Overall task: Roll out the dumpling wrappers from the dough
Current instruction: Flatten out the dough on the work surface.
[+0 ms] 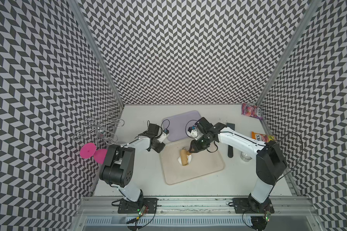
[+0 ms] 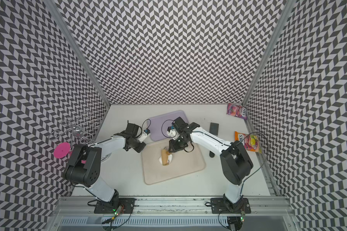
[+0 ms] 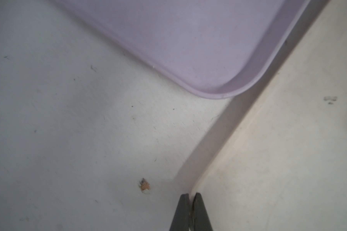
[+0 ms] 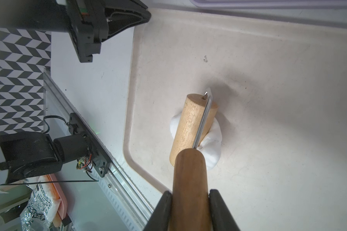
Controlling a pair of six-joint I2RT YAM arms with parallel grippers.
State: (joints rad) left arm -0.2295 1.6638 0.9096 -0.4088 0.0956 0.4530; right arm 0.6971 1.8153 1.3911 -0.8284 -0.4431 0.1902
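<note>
Right gripper (image 4: 190, 192) clamps roller (image 4: 188, 124) handle — barrel on dough (image 4: 213, 146).

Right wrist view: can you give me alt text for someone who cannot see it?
The right end effector is shut on the handle of a wooden roller, whose drum lies across a soft white lump of dough on a beige mat. Dough bulges out on both sides of the drum.

White links (image 1: 236, 139), black joints (image 1: 116, 168), looped cables (image 1: 185, 129)
</note>
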